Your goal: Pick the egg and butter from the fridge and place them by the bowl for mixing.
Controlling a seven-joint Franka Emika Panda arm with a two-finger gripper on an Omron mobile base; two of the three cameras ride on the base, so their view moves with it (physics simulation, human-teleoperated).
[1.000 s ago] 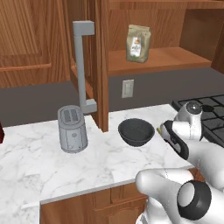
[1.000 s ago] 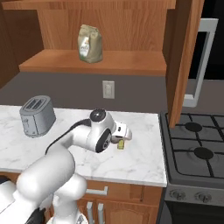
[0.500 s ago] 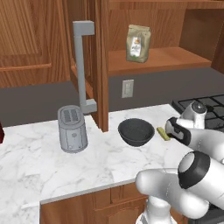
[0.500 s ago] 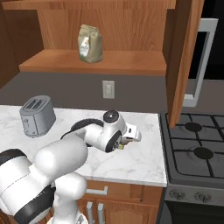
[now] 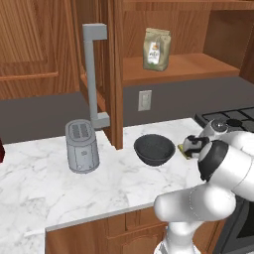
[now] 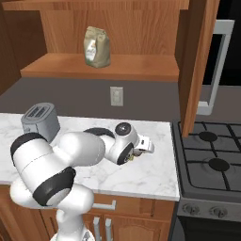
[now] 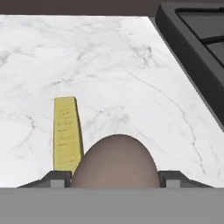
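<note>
White marble, veined in grey, makes up the tabletop (image 5: 64,193), which runs from the left edge across to the black stove (image 6: 212,160) on the right. Wooden cabinets rise behind it, with a tall grey handle (image 5: 94,74) on a cabinet edge, an open shelf carrying a tan paper bag (image 5: 157,48), and a wall outlet (image 6: 116,95) below.

The white arm bends low over the right end of the tabletop, its wrist near the stove. A grey metal toaster (image 5: 82,145) stands well to the left. The bowl (image 5: 154,149), dark and round, sits between the toaster and the arm's wrist, apart from both.

The butter (image 7: 67,132) lies flat on the marble just to the right of the bowl in the left base view, partly hidden there by the wrist. In the hand view it is a yellow stick lying lengthwise, just beside the claw.

The claw (image 7: 114,181) grips the egg (image 7: 114,162): the grey-brown rounded egg sits between the two dark finger tips, one at each side, low over the marble next to the butter.
</note>
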